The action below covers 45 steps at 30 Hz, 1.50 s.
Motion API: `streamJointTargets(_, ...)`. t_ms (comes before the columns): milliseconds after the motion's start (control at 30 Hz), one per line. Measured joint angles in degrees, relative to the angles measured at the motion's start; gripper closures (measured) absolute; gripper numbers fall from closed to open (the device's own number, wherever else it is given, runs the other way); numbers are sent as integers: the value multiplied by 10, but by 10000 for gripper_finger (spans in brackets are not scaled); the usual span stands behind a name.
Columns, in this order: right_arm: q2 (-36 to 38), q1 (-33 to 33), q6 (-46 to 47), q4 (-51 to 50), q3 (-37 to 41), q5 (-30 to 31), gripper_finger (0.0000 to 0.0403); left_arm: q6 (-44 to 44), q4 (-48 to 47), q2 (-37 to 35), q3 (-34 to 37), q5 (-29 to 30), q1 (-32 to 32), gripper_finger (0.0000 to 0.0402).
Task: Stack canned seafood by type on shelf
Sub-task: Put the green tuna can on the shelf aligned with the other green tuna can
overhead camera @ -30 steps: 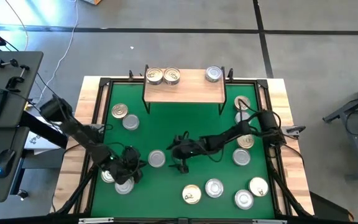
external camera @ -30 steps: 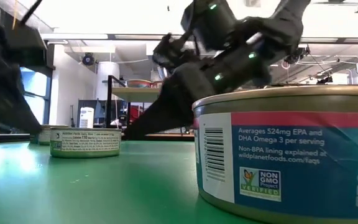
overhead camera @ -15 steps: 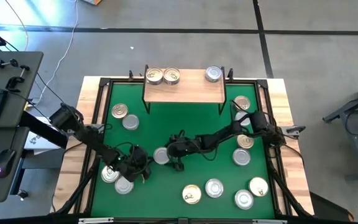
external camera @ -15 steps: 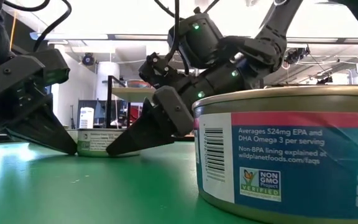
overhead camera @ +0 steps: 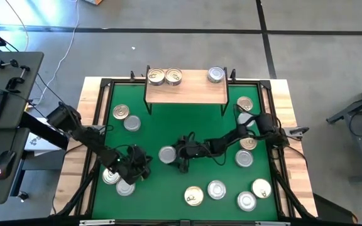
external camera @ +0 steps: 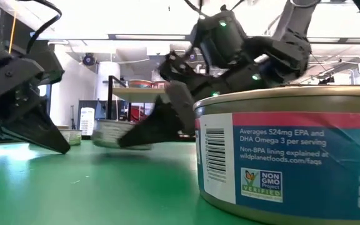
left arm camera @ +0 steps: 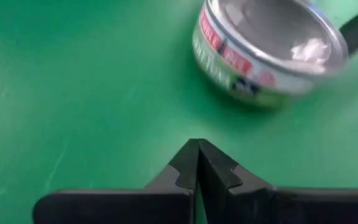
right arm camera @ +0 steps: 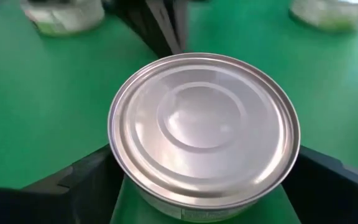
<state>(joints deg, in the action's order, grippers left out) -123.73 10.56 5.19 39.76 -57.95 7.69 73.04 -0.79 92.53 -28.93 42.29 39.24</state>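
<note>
My right gripper sits mid-table, fingers spread wide on either side of a silver tin; they hug its wall, but I can't tell if they're pressing it yet, and the tin looks blurred and maybe just off the table in the low view. My left gripper is near the table's front-left, fingers pinched together on nothing, tips pointing toward that same tin. Two more tins lie just beside the left arm near the front-left corner. The shelf stands at the back edge, middle; two gold tins touch each other on its left end, one silver tin on its right end. A gold tin and a silver one lie near the left edge below the shelf. Other tins run along the right edge, and four are grouped by the front edge toward the right corner. Nearest the low camera, a big labelled tin.
</note>
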Motion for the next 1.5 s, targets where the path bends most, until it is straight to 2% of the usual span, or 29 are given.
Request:
streamJointTargets(100, 39, 6, 14, -10, 47, 40, 43, 14, -10, 0, 1, 5, 4, 401)
streamJointTargets(233, 145, 22, 14, -33, 106, 91, 44, 13, -7, 0, 1, 12, 4, 401)
streamJointTargets(367, 281, 28, -1, -154, 141, 167, 44, -32, 39, 1, 3, 36, -6, 401)
streamJointTargets(467, 393, 4, -15, -256, 144, 217, 45, -109, 108, 1, 2, 37, -28, 401)
streamJointTargets(567, 481, -51, -18, -339, 144, 220, 45, -210, 161, 1, -17, 32, -64, 401)
streamJointTargets(667, 538, -119, -37, -370, 144, 203, 45, -324, 171, 1, -60, 5, -107, 401)
streamJointTargets(900, 553, -275, -39, -374, 144, 77, 45, -550, 157, 1, -195, -79, -224, 401)
streamJointTargets(1033, 539, -327, -41, -376, 144, 37, 45, -631, 109, 1, -285, -134, -285, 401)
streamJointTargets(1133, 527, -351, -44, -375, 144, 5, 45, -690, 75, 1, -348, -140, -324, 401)
streamJointTargets(1300, 502, -370, -57, -375, 144, -2, 45, -737, 22, 0, -421, -190, -386, 401)
streamJointTargets(1500, 462, -386, -74, -347, 141, -23, 39, -739, 7, 0, -432, -229, -438, 401)
